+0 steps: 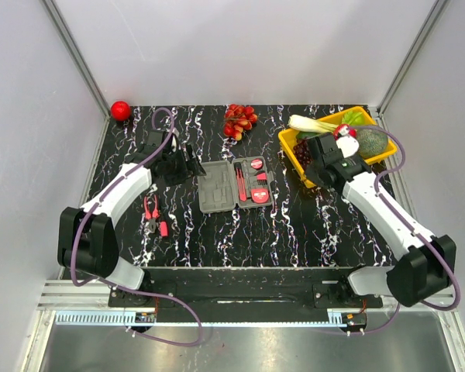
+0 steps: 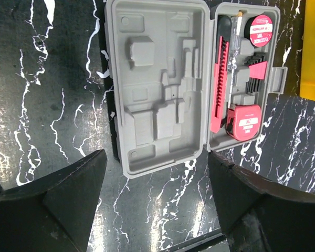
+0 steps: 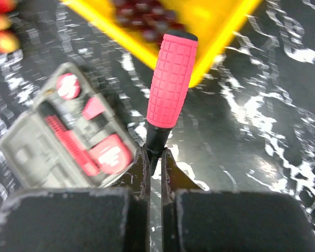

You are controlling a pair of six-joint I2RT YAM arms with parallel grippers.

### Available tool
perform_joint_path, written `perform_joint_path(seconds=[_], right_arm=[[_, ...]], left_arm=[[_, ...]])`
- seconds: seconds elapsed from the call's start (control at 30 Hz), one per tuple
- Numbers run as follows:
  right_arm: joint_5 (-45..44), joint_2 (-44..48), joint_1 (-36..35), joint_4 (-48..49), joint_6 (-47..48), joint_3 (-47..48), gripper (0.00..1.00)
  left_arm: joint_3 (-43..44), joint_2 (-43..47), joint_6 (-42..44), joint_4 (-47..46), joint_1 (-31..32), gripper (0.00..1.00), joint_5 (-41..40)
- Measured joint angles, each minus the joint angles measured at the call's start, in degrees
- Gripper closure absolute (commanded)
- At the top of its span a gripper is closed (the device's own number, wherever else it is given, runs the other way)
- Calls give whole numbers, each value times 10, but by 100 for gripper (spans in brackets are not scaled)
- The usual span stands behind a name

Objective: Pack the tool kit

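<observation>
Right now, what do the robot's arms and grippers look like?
The left arm and right arm have white rounded shells with black joint blocks; a purple cable loops along each. The left gripper and right gripper are matte black and blocky.

1. In my left wrist view, the round red disc in the upper right pocket of the open grey case carries a white label. It has lines of dark print turned sideways, too small for me to read.
2. The red tape measure in the lower right pocket also has a white label with a short bold mark and finer print. I cannot make out either.
3. From the top camera, both labels show only as pale patches.
4. My right wrist view is blurred, so the same labels are white smudges there.
5. I can read no word, brand or number anywhere.
</observation>
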State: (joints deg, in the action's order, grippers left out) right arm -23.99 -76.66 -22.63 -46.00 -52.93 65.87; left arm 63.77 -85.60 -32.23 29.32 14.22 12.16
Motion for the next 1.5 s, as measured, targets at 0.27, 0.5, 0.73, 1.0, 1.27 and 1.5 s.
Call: perform_joint_path(seconds=[0.27,0.5,0.73,1.0,1.27,1.5], right_arm=[[165,-76,-67,138,168,76,100],[303,-268,-83,190,271,180,100],[396,-372,-92,222,316,263,100],[453,-444,-107,243,319,272,100],[462,-490,-121,242,305,306,100],[460,-519,-123,242,271,330,100]], left_arm=[[16,-3,-2,-1,0,19,41],[83,-36,0,-8,-1,24,56],[133,-118,-13,-28,-1,37,77],[139,-158,-21,-24,-1,48,82],[154,-174,-36,-48,-1,51,90],[160,-206,-61,-55,-1,54,86]])
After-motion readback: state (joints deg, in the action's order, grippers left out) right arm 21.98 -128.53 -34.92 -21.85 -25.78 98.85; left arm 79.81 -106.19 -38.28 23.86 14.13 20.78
